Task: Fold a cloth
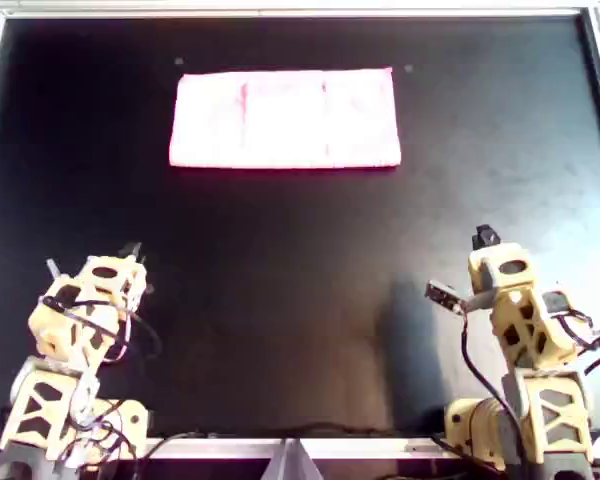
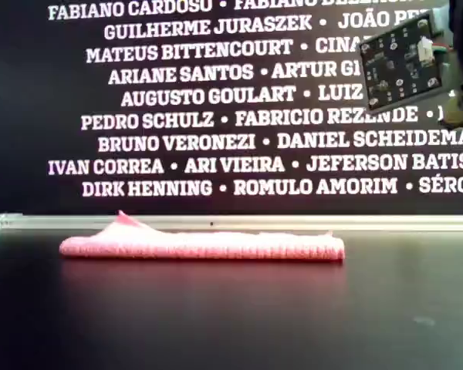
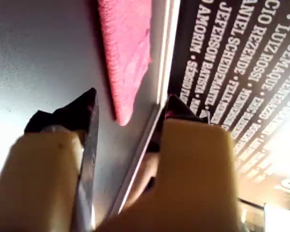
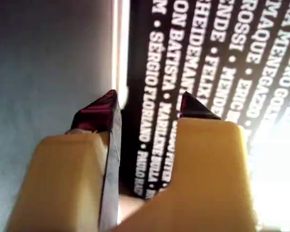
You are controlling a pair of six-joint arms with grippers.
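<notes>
Pink cloth point(image 1: 285, 118) lies flat as a layered rectangle at the far middle of the black surface point(image 1: 300, 300) in the overhead view; folding looks done or nearly so. Left tool point(image 3: 130, 108) and right tool point(image 4: 147, 104) sit well apart from it, both open and empty.

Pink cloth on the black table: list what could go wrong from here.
1. The pink cloth already lies folded in layers near the far rail; a pinch may catch only the top layer.
2. One corner stands up in the exterior view and could unfold if bumped.
3. The left gripper and right gripper are open and far away, so reaching is long.
</notes>
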